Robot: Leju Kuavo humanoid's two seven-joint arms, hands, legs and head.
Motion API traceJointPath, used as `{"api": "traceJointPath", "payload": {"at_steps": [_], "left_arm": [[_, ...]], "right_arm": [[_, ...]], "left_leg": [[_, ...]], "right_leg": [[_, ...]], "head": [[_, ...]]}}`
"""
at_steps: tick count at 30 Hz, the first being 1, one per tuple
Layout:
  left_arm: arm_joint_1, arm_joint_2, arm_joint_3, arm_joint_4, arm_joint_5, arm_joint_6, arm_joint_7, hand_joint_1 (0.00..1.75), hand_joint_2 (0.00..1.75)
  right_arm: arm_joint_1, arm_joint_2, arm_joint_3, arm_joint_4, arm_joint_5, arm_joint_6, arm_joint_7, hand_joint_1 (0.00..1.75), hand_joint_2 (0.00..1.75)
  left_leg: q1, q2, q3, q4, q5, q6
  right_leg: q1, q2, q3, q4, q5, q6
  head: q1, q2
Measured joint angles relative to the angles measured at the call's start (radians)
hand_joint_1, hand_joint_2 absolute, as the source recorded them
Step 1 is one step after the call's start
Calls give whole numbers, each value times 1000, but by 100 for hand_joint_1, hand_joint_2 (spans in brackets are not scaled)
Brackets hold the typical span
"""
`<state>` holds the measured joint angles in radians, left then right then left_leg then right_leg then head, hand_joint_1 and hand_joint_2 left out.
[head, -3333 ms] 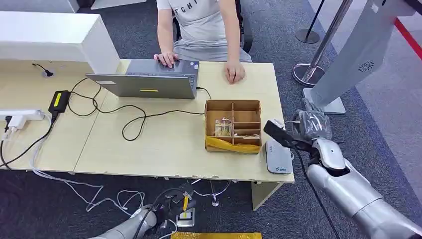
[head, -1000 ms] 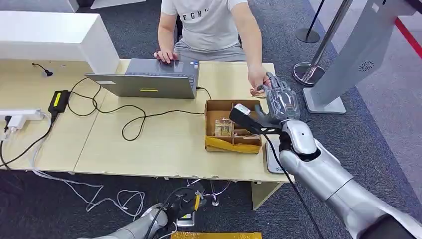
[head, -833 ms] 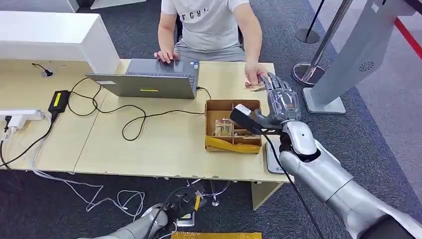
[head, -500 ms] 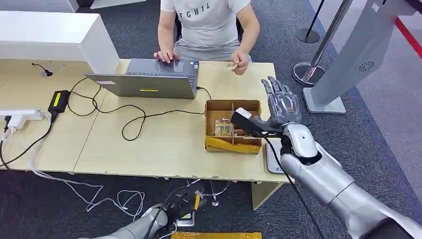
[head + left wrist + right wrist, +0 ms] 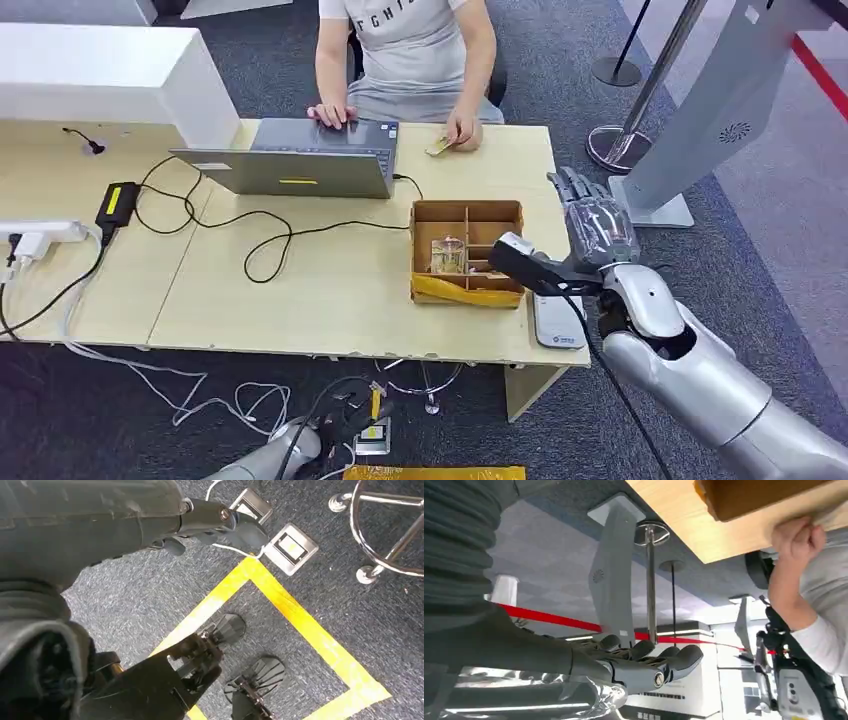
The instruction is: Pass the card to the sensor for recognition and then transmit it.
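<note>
1. Where your right hand (image 5: 592,225) hangs off the table's right edge, beside the cardboard box (image 5: 468,252), its fingers are spread and extended, holding nothing (the right wrist view confirms the fingers (image 5: 659,661) straight and apart).
2. Card (image 5: 438,147): you'll find it at the far side of the table (image 5: 330,290), pinched in the person's hand (image 5: 462,131), just right of the laptop (image 5: 300,160).
3. Sensor (image 5: 558,320): a flat white-grey pad at the table's near right corner, beside the box, partly hidden by your wrist camera mount.
4. Cardboard box: open-topped, divided into compartments, one holding a clear item, with yellow material along its near wall.
5. Left hand (image 5: 210,522): hanging low over the carpet; the left wrist view shows dark fingers extended with nothing in them, above yellow floor tape (image 5: 280,605) and a floor socket (image 5: 291,548).
6. Black cable (image 5: 260,235): looped across the tabletop from a power brick (image 5: 117,202) toward the laptop.
</note>
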<state>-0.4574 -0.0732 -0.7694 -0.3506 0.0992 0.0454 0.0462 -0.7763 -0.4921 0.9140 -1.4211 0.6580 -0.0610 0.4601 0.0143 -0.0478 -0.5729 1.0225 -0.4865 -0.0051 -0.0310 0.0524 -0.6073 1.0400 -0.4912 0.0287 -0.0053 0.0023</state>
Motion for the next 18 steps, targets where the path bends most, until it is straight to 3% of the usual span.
{"api": "traceJointPath", "payload": {"at_steps": [10,18], "left_arm": [[22,29,0,-8,31,24,-31,0,0],[23,34,1,-19,26,26,-37,0,0]], "right_arm": [[81,-66,31,-132,-61,-65,42,0,175],[135,-62,73,-132,-100,-111,15,0,175]], "left_leg": [[0,0,0,0,0,0],[0,0,0,0,0,0]], "right_leg": [[0,0,0,0,0,0],[0,-1,0,0,0,0]], "head": [[0,0],[0,0]]}}
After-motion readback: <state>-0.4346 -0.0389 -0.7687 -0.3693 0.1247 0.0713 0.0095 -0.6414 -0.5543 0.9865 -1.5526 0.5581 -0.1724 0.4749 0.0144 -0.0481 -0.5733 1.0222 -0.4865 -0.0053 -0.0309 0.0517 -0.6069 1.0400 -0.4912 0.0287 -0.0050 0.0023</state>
